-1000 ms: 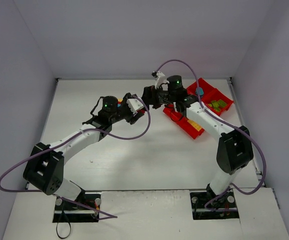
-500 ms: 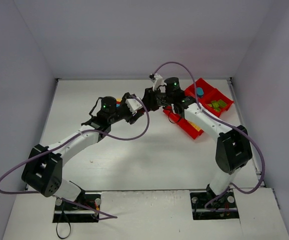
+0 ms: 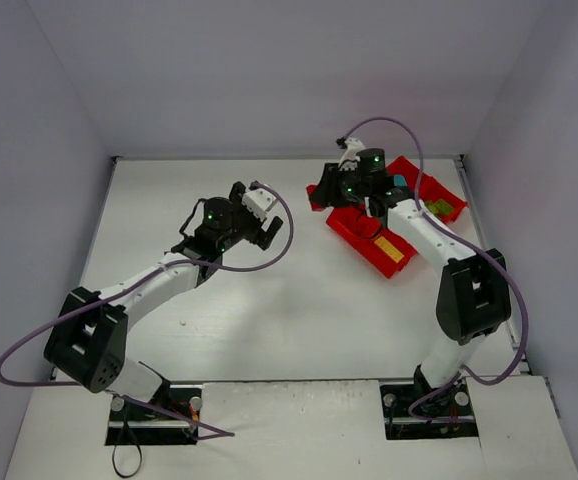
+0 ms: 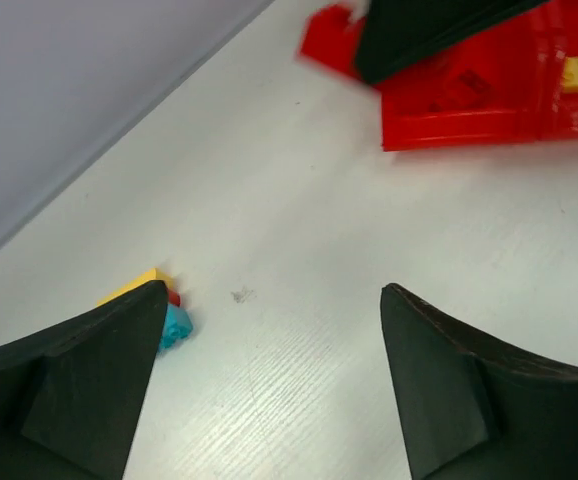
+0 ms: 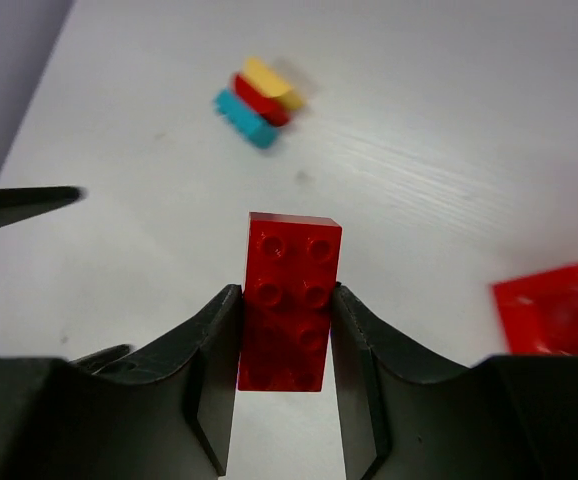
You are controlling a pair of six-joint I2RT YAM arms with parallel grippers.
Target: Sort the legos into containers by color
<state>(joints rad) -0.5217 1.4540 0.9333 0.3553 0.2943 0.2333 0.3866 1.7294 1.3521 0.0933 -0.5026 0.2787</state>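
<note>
In the right wrist view my right gripper [image 5: 285, 296] is shut on a red lego [image 5: 291, 290], held by its long sides above the table. Behind it on the table, a cyan lego [image 5: 246, 120], a red lego [image 5: 259, 100] and a yellow lego [image 5: 272, 82] lie bunched together. My left gripper [image 4: 271, 290] stands open over bare table, with that same bunch [image 4: 174, 322] beside its left finger. From above, the right gripper [image 3: 321, 194] hangs at the left edge of the red tray of containers [image 3: 366, 250]. The left gripper [image 3: 271, 232] is further left.
In the tray a yellow lego [image 3: 391, 252] lies in the near compartment, green legos [image 3: 436, 208] in the right one, and a cyan one [image 3: 399, 185] at the back. White walls close in the table on three sides.
My right gripper shut on the red lego and carried it right, to the tray's left edge. The left gripper opened wider and drew back slightly left.
</note>
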